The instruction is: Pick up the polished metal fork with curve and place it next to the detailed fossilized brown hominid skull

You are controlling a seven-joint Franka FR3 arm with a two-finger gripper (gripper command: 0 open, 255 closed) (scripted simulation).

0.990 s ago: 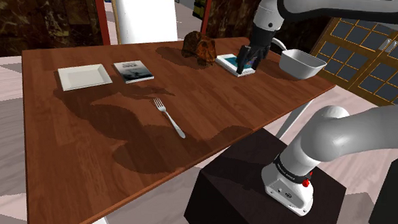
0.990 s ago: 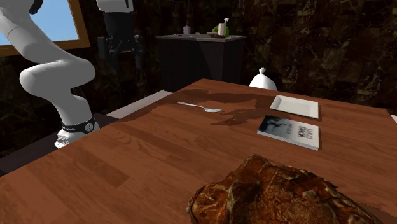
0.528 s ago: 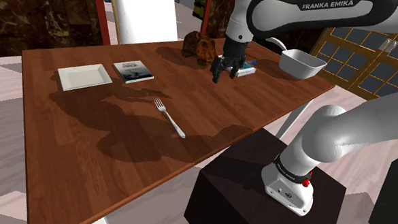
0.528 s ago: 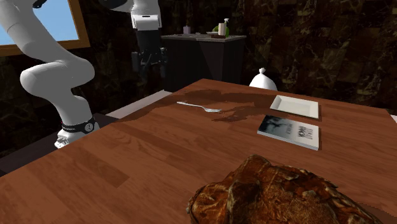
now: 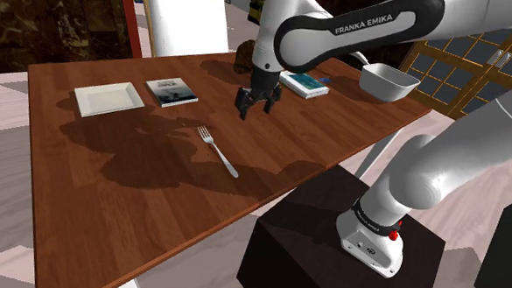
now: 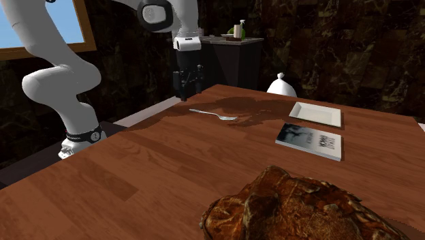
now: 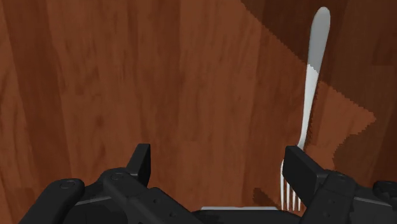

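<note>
shoulder view: a white plate [image 5: 110,99] and book [image 5: 171,91] lie left of the metal fork [image 5: 218,151], flat on the wooden table [image 5: 87,177]; right of it hangs the black gripper [image 5: 256,111], fingers apart, empty. the brown skull [image 5: 242,52] sits behind at the far edge.

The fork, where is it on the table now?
In the shoulder view the fork lies mid-table, below the book beside the plate, lower left of the gripper.

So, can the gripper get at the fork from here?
Probably yes. The gripper hovers with fingers open, and the fork lies flat on bare table, nothing crowding it. In the wrist view it sits by one finger, not centred, so a sideways shift looks needed first.
</note>
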